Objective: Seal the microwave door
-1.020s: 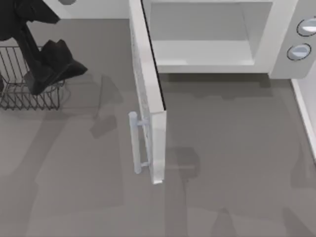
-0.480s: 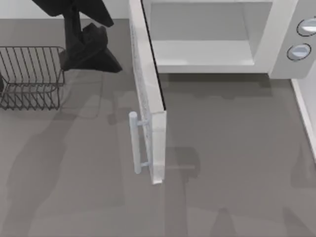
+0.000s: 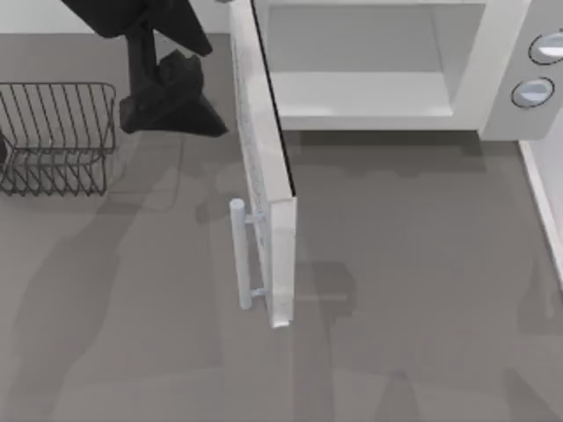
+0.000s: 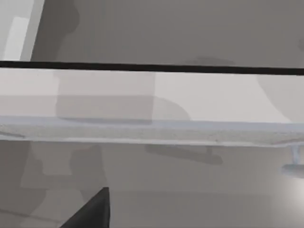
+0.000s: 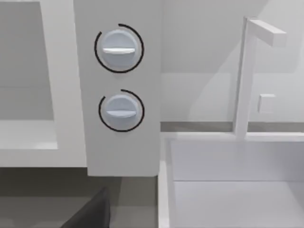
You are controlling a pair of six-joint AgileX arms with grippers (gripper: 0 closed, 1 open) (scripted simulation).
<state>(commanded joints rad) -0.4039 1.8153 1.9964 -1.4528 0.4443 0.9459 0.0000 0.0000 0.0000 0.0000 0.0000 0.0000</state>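
The microwave door (image 3: pixel 264 176) stands wide open, swung out from the white microwave body (image 3: pixel 501 79) toward the table's front, with its pale bar handle (image 3: pixel 239 255) on the left face. My left gripper (image 3: pixel 176 105) hovers just left of the door near its hinge end, apart from it. In the left wrist view the door's top edge (image 4: pixel 152 99) runs across close by, with the handle (image 4: pixel 294 164) at the far end. A dark part of my right gripper (image 5: pixel 90 213) shows below the microwave's two knobs (image 5: pixel 118 47).
A wire basket (image 3: pixel 57 136) sits at the left of the table, beside the left arm. A white sink (image 5: pixel 237 190) with a faucet (image 5: pixel 247 80) lies right of the microwave. Bare grey tabletop (image 3: pixel 413 290) spreads in front of the open oven.
My left gripper has moved right, from over the wire basket to close beside the door's outer face. The door has not moved.
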